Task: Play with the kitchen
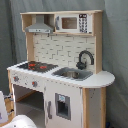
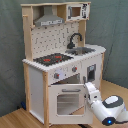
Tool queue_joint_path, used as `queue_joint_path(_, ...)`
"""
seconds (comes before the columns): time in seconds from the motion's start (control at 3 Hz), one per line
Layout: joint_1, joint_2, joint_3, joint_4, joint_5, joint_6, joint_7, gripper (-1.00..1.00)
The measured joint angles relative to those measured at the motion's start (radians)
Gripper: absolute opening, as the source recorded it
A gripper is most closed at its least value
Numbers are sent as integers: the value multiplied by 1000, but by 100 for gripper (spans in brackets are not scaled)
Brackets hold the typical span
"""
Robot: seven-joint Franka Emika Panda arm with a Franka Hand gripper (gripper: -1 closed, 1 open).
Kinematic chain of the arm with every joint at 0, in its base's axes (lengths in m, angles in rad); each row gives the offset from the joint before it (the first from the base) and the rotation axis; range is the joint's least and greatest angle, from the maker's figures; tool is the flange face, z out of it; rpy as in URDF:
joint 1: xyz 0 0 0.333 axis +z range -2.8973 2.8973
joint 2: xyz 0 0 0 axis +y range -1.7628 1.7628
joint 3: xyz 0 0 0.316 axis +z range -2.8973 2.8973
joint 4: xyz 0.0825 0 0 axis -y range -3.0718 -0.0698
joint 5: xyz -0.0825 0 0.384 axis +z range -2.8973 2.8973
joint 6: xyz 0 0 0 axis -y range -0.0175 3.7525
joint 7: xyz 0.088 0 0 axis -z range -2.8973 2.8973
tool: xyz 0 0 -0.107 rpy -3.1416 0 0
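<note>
The kitchen (image 1: 65, 55) (image 2: 60, 65) is a tall white and light-wood toy. It has a red-ringed black stovetop (image 1: 35, 65) (image 2: 52, 59), a black faucet (image 1: 85, 59) (image 2: 75, 40) over a sink (image 1: 72, 74), a grey hood (image 2: 49, 21) and a small microwave (image 1: 72, 22). In the second exterior view my gripper (image 2: 90, 91) is at the upper right corner of the windowed oven door (image 2: 66, 101), close to its handle. The white arm (image 2: 107, 107) stretches away to the second exterior view's lower right. In the first exterior view only a white part of the arm (image 1: 20, 121) shows, at the bottom left.
A grey-green curtain (image 2: 115, 30) hangs behind the kitchen. The kitchen stands on a wooden floor (image 2: 15, 120). A narrow cupboard door with a dark panel (image 1: 62, 106) sits below the sink.
</note>
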Motion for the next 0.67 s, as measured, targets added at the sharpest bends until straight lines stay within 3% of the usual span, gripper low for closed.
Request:
queue_joint_path(0.33, -4, 0, 18, -30, 86, -13, -40, 100)
queue_joint_path(0.67, -39, 0, 18, -80, 112, 68, -62, 100)
